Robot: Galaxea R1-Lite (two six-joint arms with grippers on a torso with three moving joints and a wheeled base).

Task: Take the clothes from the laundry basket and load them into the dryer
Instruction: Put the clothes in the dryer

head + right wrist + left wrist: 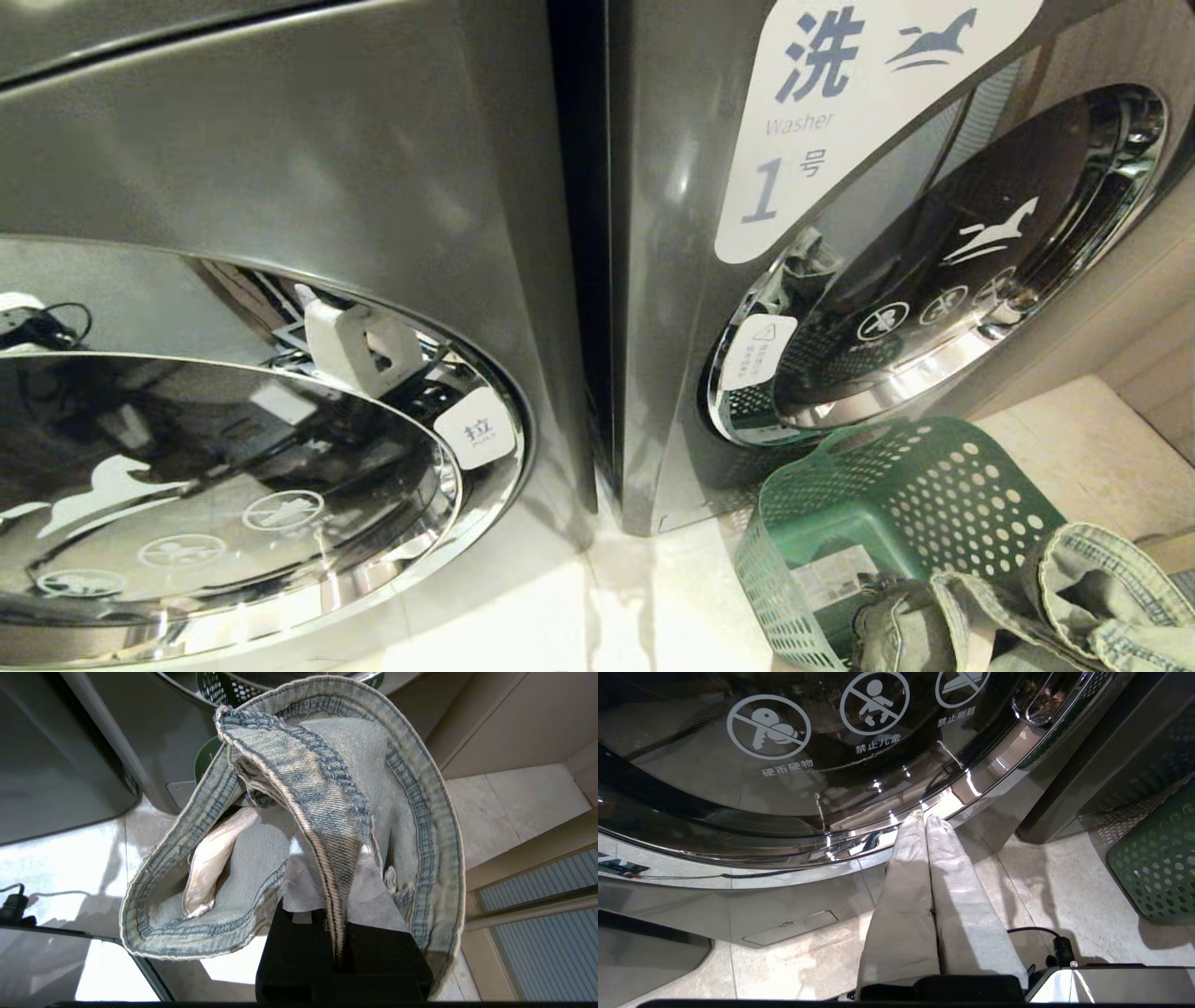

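Denim fills my right wrist view: the right gripper (338, 933) has its fingers pinched on a fold of the jeans (327, 802) near the waistband, and they hang just beside the green laundry basket (896, 504). I judge the cloth fairly heavy but limp, so it will sag and swing; the thick stitched band is the firm place to hold, and loose legs could snag on the basket rim. I cannot tell how many more pieces of denim, if any, lie inside the basket. On the far side of the basket, my left gripper (927, 819) sits idle with its fabric-covered fingers pressed together, low over the floor by the left machine's door (233, 485). Just behind the basket stands the machine marked Washer (840, 280), its round door shut.
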